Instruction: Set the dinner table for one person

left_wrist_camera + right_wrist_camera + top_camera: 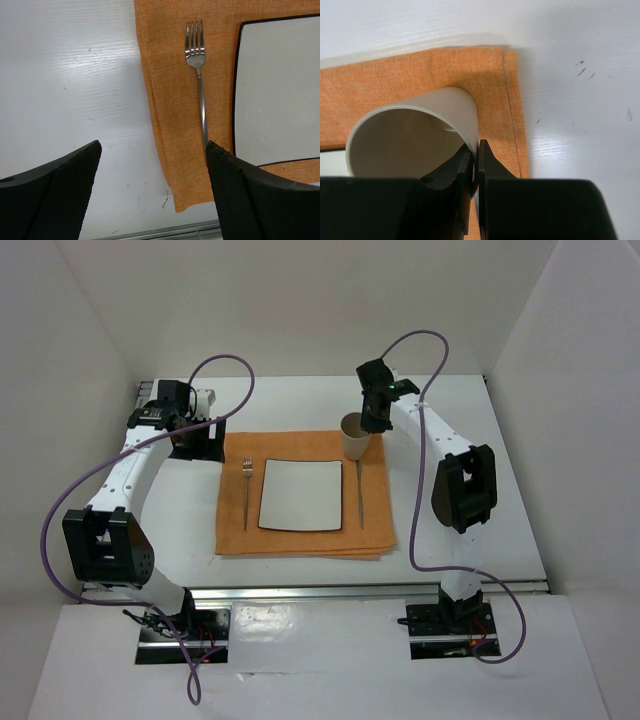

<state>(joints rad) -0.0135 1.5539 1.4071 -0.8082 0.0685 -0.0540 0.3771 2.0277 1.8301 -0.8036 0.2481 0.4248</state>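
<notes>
Pinching the wall of the cup (415, 130), the right end effector (475, 150) is seemingly setting it on the far-right corner of the placemat (420, 70), needing a clean upright release, while the left end effector (153, 145) is hanging wide open.

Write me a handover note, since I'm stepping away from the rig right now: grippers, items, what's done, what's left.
The left gripper is open and empty, above the table by the fork.
The right gripper is shut on the cup rim, over the placemat far right corner.
Done: plate centred on the placemat, fork left of it, knife right.
Left: probably release the cup and pull the arms away.
</notes>
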